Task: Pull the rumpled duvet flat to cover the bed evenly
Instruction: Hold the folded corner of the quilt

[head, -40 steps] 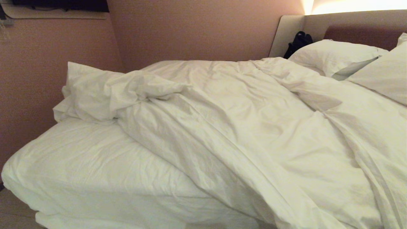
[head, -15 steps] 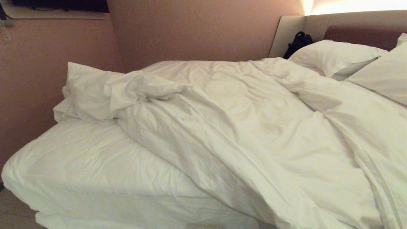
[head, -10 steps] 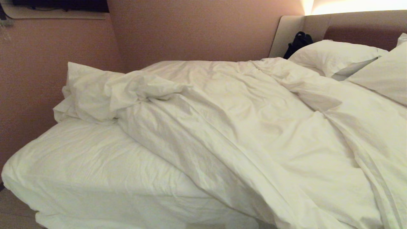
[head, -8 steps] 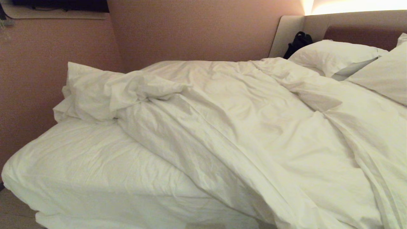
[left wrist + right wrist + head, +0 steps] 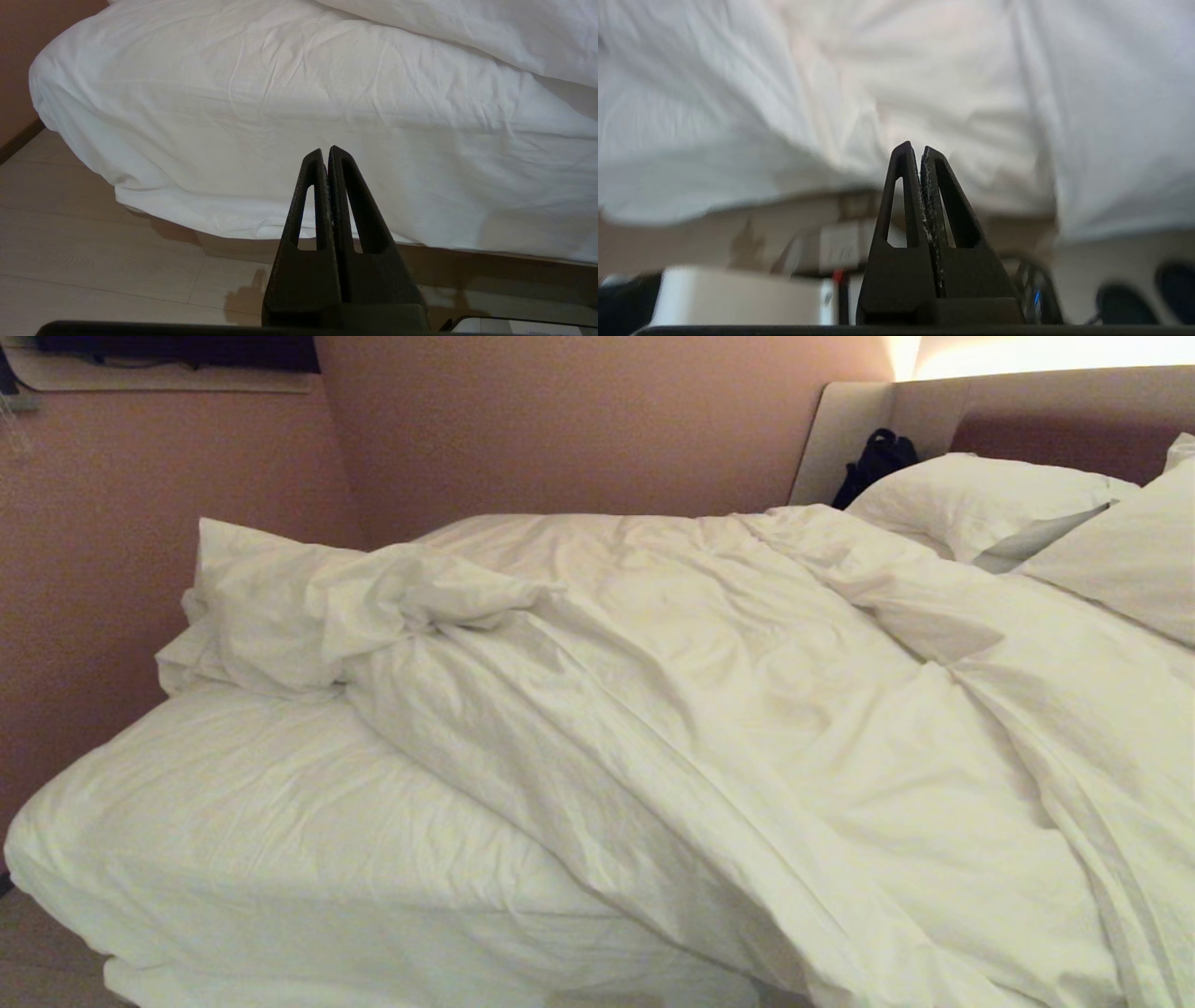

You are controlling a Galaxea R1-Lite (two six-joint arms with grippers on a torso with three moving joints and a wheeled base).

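Note:
The duvet (image 5: 747, 709) lies rumpled across the middle and right of the bed, with one corner bunched into a heap (image 5: 327, 607) at the far left. The bed (image 5: 233, 821) shows bare white sheet at its near left. Neither arm appears in the head view. My left gripper (image 5: 325, 151) is shut and empty, low beside the mattress (image 5: 280, 93) and clear of it, with the duvet's edge (image 5: 467, 32) farther on. My right gripper (image 5: 915, 148) is also shut and empty, pointing at white bedding (image 5: 831, 70) that hangs over the bed's side.
Two pillows (image 5: 980, 499) lean by the padded headboard (image 5: 1046, 434), with a black bag (image 5: 878, 457) in the corner behind them. A pinkish wall (image 5: 140, 523) runs close along the bed's far left. Pale floorboards lie under the left gripper. A white box (image 5: 738, 294) sits near the right gripper.

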